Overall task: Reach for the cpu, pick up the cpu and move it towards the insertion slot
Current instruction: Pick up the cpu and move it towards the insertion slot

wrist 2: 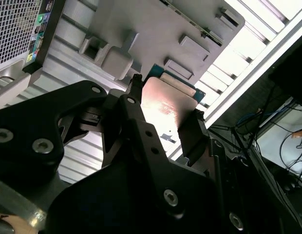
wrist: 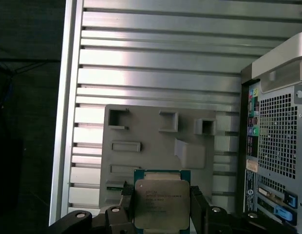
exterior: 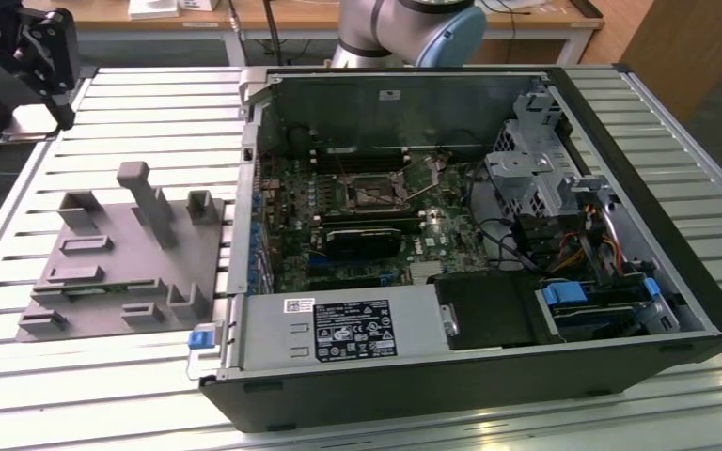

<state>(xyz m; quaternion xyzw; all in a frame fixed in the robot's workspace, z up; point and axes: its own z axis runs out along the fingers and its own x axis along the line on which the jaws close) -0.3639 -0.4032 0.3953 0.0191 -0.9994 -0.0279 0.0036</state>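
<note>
The cpu (wrist: 161,204) is a flat square chip with a silver-grey top and a green rim. It sits between the two black fingers of my gripper (wrist: 161,207), which is shut on its opposite edges. In the second wrist view the cpu (wrist 2: 166,103) shows its shiny face, held in the gripper (wrist 2: 165,105) above the grey fixture plate (wrist 2: 141,29). In the exterior view the gripper (exterior: 50,85) hangs at the far left, above the table's corner. The insertion slot (exterior: 371,193) is the square socket on the motherboard inside the open computer case (exterior: 662,235), well off to the exterior view's right.
The grey fixture plate (exterior: 123,258), with posts and blocks, lies on the slatted aluminium table (exterior: 35,395) left of the case. The case's rear panel (wrist: 277,126) stands beside the plate. The arm's base (exterior: 412,28) rises behind the case. Drive cages and cables fill the case's right side.
</note>
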